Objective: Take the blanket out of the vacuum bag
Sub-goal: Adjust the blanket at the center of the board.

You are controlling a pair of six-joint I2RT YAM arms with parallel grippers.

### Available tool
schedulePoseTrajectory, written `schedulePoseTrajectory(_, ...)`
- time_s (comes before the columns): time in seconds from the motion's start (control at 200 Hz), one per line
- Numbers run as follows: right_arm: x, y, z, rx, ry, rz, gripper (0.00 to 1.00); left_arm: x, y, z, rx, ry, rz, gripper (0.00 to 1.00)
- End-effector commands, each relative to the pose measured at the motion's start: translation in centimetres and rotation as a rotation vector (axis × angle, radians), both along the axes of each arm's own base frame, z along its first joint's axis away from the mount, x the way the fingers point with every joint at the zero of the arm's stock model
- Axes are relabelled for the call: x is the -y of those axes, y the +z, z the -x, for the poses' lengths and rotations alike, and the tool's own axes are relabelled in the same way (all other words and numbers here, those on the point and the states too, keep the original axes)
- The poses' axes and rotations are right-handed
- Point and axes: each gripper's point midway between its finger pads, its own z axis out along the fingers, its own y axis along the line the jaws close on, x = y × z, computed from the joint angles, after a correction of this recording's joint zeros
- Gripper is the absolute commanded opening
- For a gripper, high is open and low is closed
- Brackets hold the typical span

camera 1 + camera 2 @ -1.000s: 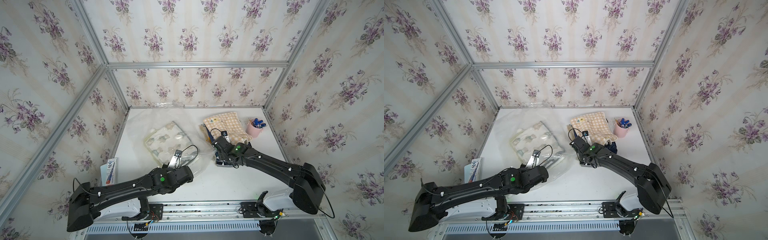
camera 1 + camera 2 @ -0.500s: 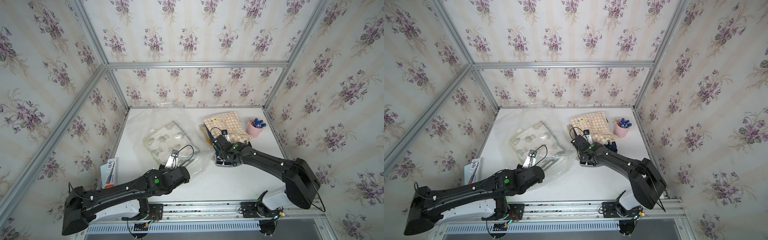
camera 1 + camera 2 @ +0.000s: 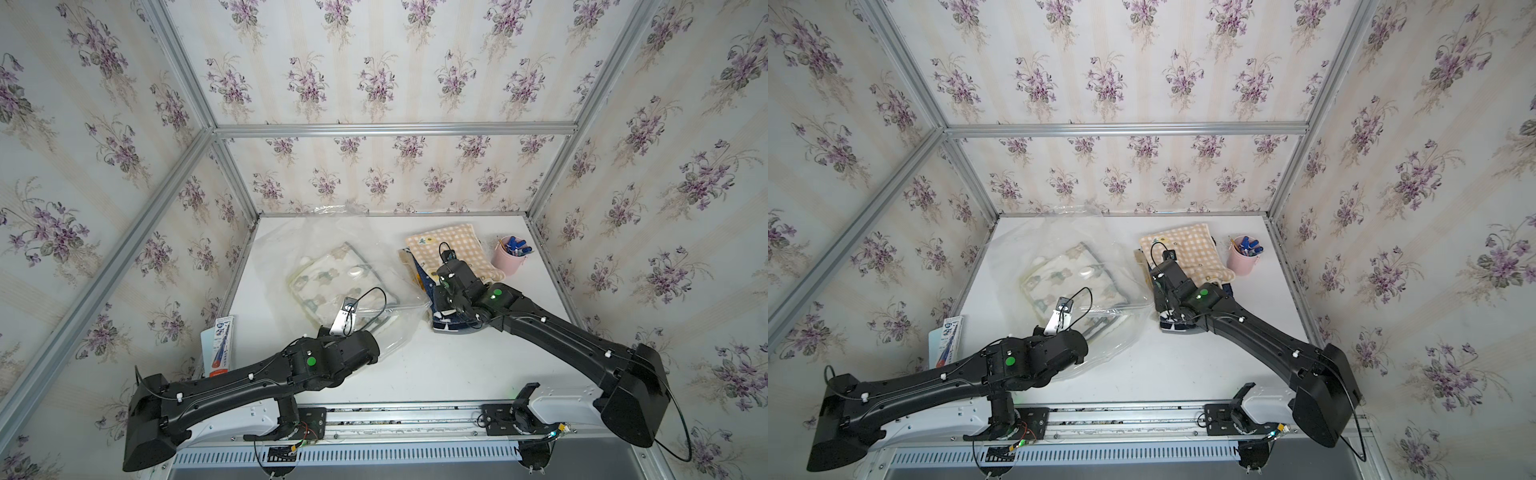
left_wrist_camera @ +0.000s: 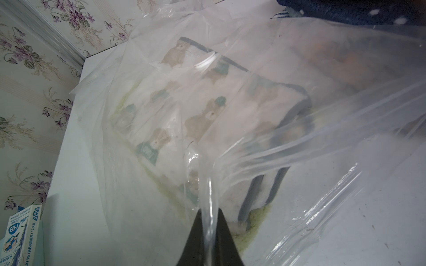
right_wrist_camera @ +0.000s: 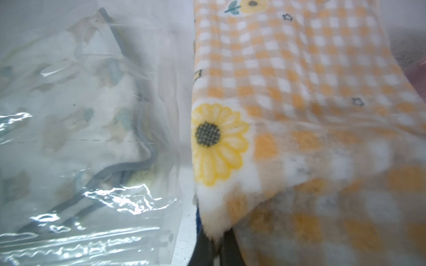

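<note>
In a top view the vacuum bag (image 3: 293, 239) lies on the left half of the table (image 3: 436, 368), blanket (image 3: 322, 284) inside. Left wrist: the left gripper (image 4: 209, 220) pinches a fold of its film — jaws nearly touching. Right wrist: the right gripper (image 5: 216, 238) clamps the corner of a yellow checked cloth (image 5: 299, 69).

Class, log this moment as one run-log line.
left fingers: shut on transparent crinkly plastic vacuum bag | right fingers: shut on yellow checked fleece blanket corner | bear-print blanket: inside bag
</note>
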Motion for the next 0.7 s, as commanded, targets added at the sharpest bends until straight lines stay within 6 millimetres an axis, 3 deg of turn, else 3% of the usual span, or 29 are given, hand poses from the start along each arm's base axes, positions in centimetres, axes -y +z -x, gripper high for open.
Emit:
schedulePoseTrajectory(0.0,-2.7,0.1,1.7,-0.094,0.109,-0.119,0.0,-0.2,0.8,-0.1,0.021,0.0,0.01,0.1)
schedulePoseTrajectory(0.1,-4.2,-0.1,2.3,-0.146,0.137,-0.194,0.0,-0.4,1.1,0.0,0.021,-0.002,0.019,0.11)
schedulePoseTrajectory(0.185,-5.0,-1.4,2.5,-0.199,0.14,-0.211,0.0,-0.5,1.1,0.2,0.02,-0.001,0.027,0.11)
schedulePoseTrajectory(0.295,-5.5,-3.4,2.3,-0.269,0.134,-0.231,0.28,-0.4,0.8,0.2,0.012,-0.004,0.03,0.11)
schedulePoseTrajectory(0.36,-5.3,-3.3,2.0,-0.267,0.12,-0.231,0.31,-0.4,0.7,0.3,0.008,-0.006,0.027,0.11)
schedulePoseTrajectory(0.41,-5.0,-2.0,1.8,-0.235,0.109,-0.238,0.36,-0.3,0.6,0.2,0.005,-0.006,0.022,0.11)
schedulePoseTrajectory(0.549,-2.0,1.2,1.1,-0.163,0.016,-0.26,0.48,-0.1,0.7,0.1,0.015,-0.016,0.022,0.11)
schedulePoseTrajectory(0.679,2.8,2.8,0.0,-0.121,-0.124,-0.313,0.53,0.1,1.1,-0.1,0.032,-0.023,0.029,0.11)
schedulePoseTrajectory(0.694,4.1,3.0,-0.6,-0.116,-0.164,-0.326,0.54,0.1,1.1,-0.1,0.033,-0.025,0.028,0.11)
